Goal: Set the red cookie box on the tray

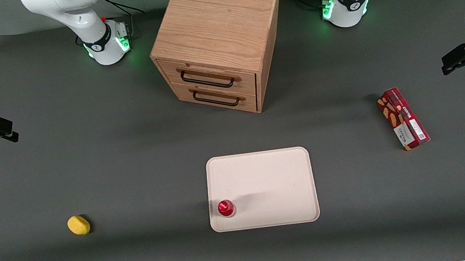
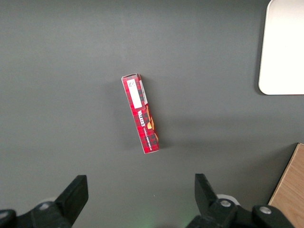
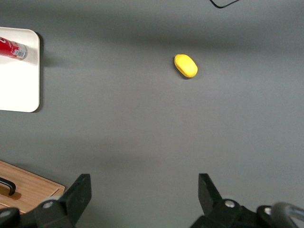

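Toward the working arm's end of the table, the red cookie box [image 1: 402, 119] stands on its long narrow side, well apart from the tray [image 1: 265, 175]. Above it hovers the gripper [image 2: 140, 197], fingers spread wide; the approach is under way, with descent and grasp next.

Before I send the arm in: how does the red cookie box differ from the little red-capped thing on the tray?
The red cookie box is a long narrow carton standing on its long narrow side on the bare table, toward the working arm's end; the red-capped object is small, round and upright. The box is off the tray; the capped object stands on it, in a corner near the front camera. Both are mostly red. The hand is open above the table near the box, touching neither.
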